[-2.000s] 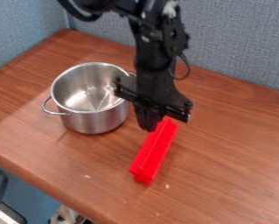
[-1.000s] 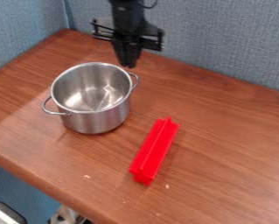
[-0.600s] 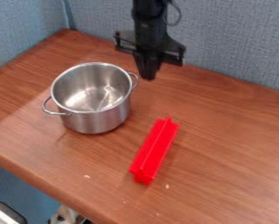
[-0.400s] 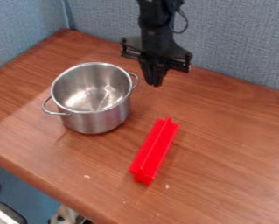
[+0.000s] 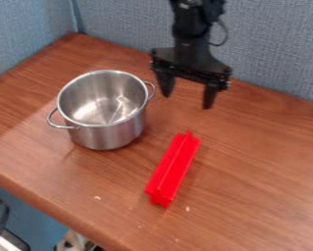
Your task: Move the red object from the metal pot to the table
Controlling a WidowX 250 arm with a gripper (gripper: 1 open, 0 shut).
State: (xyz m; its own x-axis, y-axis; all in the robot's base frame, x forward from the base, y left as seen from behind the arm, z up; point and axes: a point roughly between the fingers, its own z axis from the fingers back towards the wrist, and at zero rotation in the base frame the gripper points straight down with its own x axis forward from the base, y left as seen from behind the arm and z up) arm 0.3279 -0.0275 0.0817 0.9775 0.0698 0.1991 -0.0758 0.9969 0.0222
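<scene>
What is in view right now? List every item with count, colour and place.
red object: one, bright red, lying flat on the table to the right of the pot, apart from it.
metal pot: one, shiny silver, upright at left of centre, nothing visible inside.
table: one, reddish-brown wood, under everything.
wall: blue-grey, behind the table.
gripper: one, black, jaws open, pointing down behind the red object, holding nothing.

Red object (image 5: 174, 171) flat on the wooden counter (image 5: 264, 147), at four o'clock from the empty metal pot (image 5: 104, 109) and apart from it. Black gripper (image 5: 189, 92) pointing down at two o'clock from the pot, fingers (image 5: 166, 87) spread wide, holding nothing.
</scene>
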